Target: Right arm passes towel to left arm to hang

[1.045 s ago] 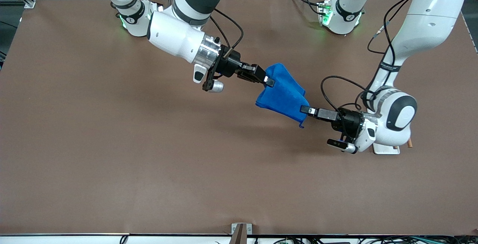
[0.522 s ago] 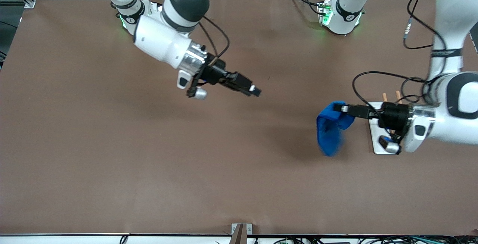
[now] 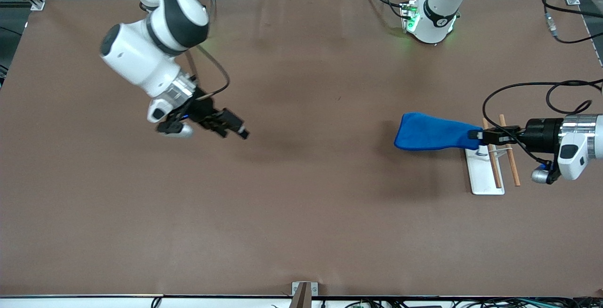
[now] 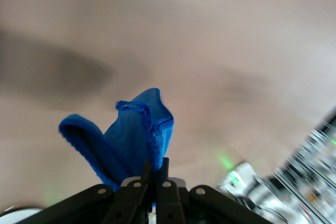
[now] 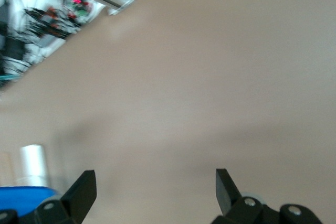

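Front view: even overhead light, soft shadows on table (image 3: pixel 301 204), sharp. Both wrist views motion-blurred, esp. background edges; no glare.

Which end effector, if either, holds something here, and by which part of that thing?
The left end effector is shut on the towel, pinching one end of it above the rack. The right end effector is open and holds nothing.

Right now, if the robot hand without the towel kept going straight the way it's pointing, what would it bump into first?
Probably just the bare table. The right gripper is open, holds nothing, and points slantwise down over brown tabletop, away from the towel. How high it hangs is hard to judge.
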You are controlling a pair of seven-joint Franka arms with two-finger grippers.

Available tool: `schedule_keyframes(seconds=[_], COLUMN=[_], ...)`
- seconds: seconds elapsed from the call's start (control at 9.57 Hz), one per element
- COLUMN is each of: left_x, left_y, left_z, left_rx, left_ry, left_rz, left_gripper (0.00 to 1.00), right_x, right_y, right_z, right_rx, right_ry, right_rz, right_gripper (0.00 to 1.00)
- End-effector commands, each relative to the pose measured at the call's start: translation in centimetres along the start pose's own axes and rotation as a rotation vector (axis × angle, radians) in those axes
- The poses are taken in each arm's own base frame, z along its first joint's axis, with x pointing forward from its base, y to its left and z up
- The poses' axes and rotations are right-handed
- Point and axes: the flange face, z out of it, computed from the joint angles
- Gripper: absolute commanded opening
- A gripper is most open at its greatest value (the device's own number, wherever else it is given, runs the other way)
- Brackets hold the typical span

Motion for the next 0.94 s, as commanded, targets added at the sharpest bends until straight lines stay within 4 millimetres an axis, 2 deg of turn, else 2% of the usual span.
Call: schedule_keyframes(seconds=[0.0,0.1,0.21,0.31,0.42,0.52,0.63,0.84], left_x=[0.8,1.5,2.4,2.9,3.5,3.9,4.7,6.0], left_y=[-2.9,-4.3,-7.0,-9.5,-11.0,-11.6,-12.3,-14.6], left_z=[0.3,0.2,-0.6,-1.7,-1.7,-1.9,-2.1,-3.3], left_rx=[0.164,0.239,0.303,0.328,0.358,0.390,0.414,0.420], left_ry=[0.054,0.092,0.131,0.153,0.148,0.160,0.181,0.192], left_rz=[-0.183,-0.259,-0.296,-0.312,-0.298,-0.257,-0.204,-0.132], left_gripper=[0.00,0.00,0.00,0.00,0.00,0.00,0.00,0.00], right_x=[4.2,6.2,7.9,9.8,11.0,11.9,12.4,11.6], right_y=[3.9,6.5,8.8,10.7,12.0,14.3,15.6,16.4], right_z=[-4.9,-7.3,-10.6,-14.4,-18.1,-21.6,-25.1,-29.1], right_rx=[-0.183,-0.276,-0.360,-0.395,-0.427,-0.449,-0.456,-0.469], right_ry=[-0.041,-0.049,-0.027,-0.002,-0.010,-0.040,-0.064,-0.117], right_rz=[-0.100,-0.100,-0.096,-0.064,-0.060,-0.044,-0.074,-0.038], right_gripper=[1.00,1.00,1.00,1.00,1.00,1.00,1.00,1.00])
